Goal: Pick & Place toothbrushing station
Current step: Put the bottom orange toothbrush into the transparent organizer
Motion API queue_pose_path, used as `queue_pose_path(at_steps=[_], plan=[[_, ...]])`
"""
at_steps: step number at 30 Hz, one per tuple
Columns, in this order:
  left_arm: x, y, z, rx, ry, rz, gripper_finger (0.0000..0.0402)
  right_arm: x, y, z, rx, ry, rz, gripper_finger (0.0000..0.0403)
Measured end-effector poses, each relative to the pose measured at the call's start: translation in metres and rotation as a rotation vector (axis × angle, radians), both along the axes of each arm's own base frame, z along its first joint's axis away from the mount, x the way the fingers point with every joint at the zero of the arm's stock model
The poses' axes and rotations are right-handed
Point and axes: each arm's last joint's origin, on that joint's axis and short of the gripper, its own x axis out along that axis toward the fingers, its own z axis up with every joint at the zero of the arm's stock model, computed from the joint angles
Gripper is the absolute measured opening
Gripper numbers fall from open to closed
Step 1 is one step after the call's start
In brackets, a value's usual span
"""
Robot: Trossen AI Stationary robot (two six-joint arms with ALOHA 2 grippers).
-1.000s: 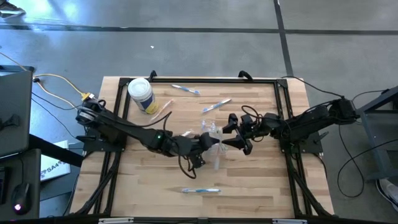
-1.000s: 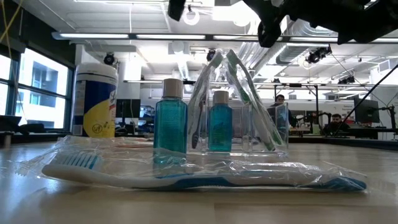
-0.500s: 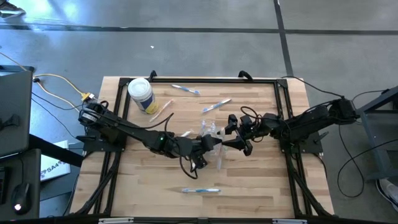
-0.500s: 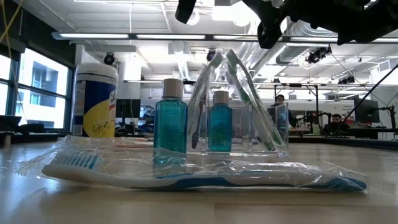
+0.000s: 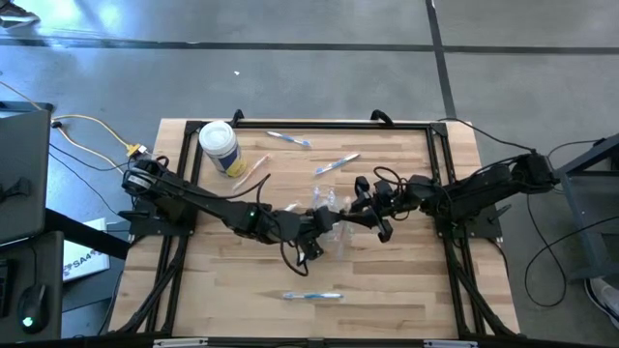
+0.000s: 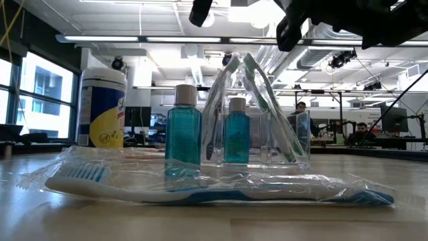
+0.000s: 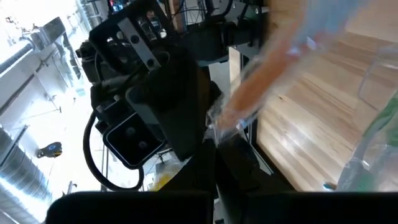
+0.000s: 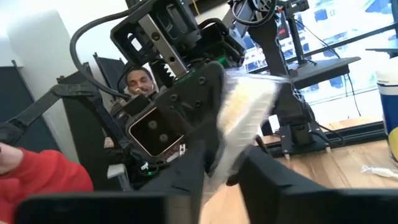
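1. Compared with a second ago, the left gripper (image 5: 334, 220) sits slightly nearer the clear cup (image 5: 336, 208).
2. Its fingers (image 7: 186, 118) are clamped on a wrapped toothbrush (image 7: 267, 81).
3. Opposite, the right gripper (image 5: 368, 215) is closing its fingers (image 8: 273, 180) on the same wrapped toothbrush (image 8: 245, 115).
4. Both meet beside the cup at mid table (image 5: 406, 280).

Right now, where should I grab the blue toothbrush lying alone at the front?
Probably mid-handle, from straight above, pinching across it. The toothbrush lies flat on the table in its wrapper, long and thin, running left to right.
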Motion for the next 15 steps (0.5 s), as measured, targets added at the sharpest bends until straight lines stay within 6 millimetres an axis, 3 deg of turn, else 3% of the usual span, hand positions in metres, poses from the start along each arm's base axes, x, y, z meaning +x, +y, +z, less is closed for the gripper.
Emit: queue_pose_path(at_steps=[4, 15], plan=[[-0.0003, 0.0002, -0.0004, 0.002, 0.006, 0.004, 0.0, 0.0002, -0.0027, -0.0002, -0.01, -0.001, -0.008, 0.0016], [-0.0006, 0.0, -0.0024, -0.095, -0.003, 0.01, 0.0006, 0.0006, -0.0031, -0.0022, -0.041, 0.012, -0.017, 0.0011]])
